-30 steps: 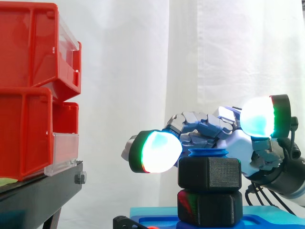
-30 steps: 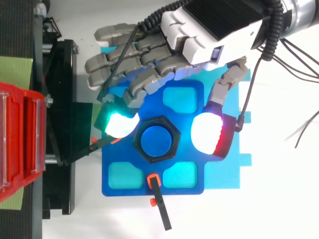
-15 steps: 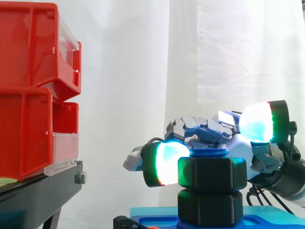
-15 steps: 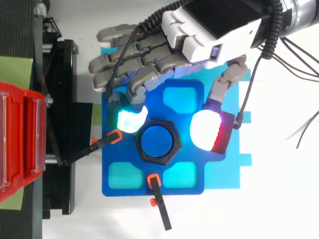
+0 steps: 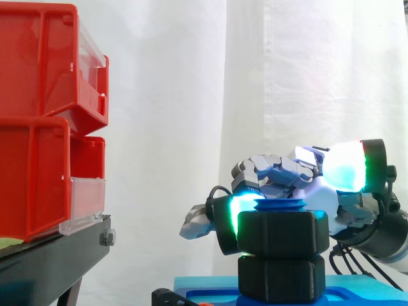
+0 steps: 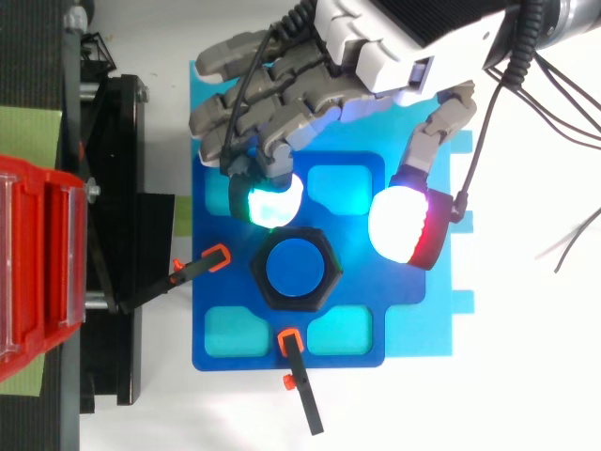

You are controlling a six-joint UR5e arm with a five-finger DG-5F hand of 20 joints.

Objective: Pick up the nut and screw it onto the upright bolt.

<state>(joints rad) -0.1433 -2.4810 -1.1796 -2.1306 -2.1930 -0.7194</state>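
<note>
- Nearest me, the clamp [image 6: 302,390] and the blue fixture plate [image 6: 366,291] sit exactly as they did a second ago.
- On the plate, the nut [image 5: 282,233] is on the upright bolt [image 6: 293,270]. The bolt's blue tip shows through the nut's top, and the nut sits close over the black hex base [image 5: 280,279]. Its flats face me differently than a second ago, so I judge it has taken a part turn.
- Behind the nut, the cyan fingertip [image 6: 268,200] has swung from the bin side round to the far flank. It is just beside the nut, but I can't tell if it touches.
- The thumb pad [image 6: 404,225] has drawn off and stands apart from the nut.
- Farthest back, the hand [image 6: 376,47] is released, its fingers loosely bent and holding nothing. I judge it is closing in a turning stroke.
</note>
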